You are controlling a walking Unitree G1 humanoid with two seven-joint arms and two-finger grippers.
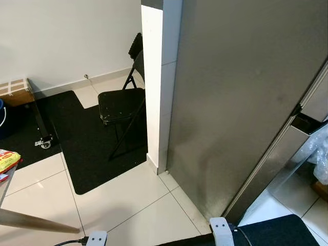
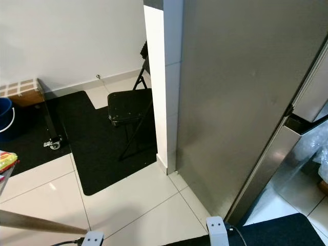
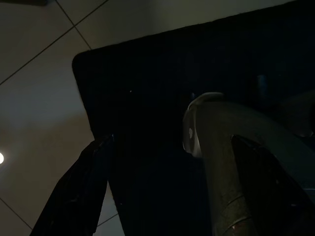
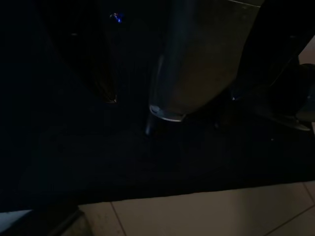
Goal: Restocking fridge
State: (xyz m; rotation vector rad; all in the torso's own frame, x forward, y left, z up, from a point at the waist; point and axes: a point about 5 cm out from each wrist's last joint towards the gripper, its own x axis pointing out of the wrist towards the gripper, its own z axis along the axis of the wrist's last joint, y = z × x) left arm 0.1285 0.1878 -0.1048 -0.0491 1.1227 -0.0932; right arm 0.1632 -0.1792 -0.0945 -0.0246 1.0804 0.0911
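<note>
Head views are looking down along the fridge (image 1: 241,102), whose grey side panel is rising on the right. Its front is facing away to the right, and the doors there seem to be standing shut. Left of the fridge a white pillar (image 1: 160,87) is standing, and beyond it a folding chair (image 1: 122,102) is sitting on a black mat (image 1: 82,138). Far left of the fridge, a yellow packet (image 1: 7,160) is lying on a table edge, likely stock waiting to go in; nothing is being carried yet.

Both arms are moving, pointing floorward. Left wrist view is catching what the head cannot: the left gripper (image 3: 147,187) over a dark mat (image 3: 162,69) and pale tiles, two black fingers (image 3: 78,191) visible on either side of a grey rounded part; its jaws are apart. Right wrist view is very dark, with the right gripper (image 4: 172,73) above mat and a strip of tile, jaws likewise apart.
</note>
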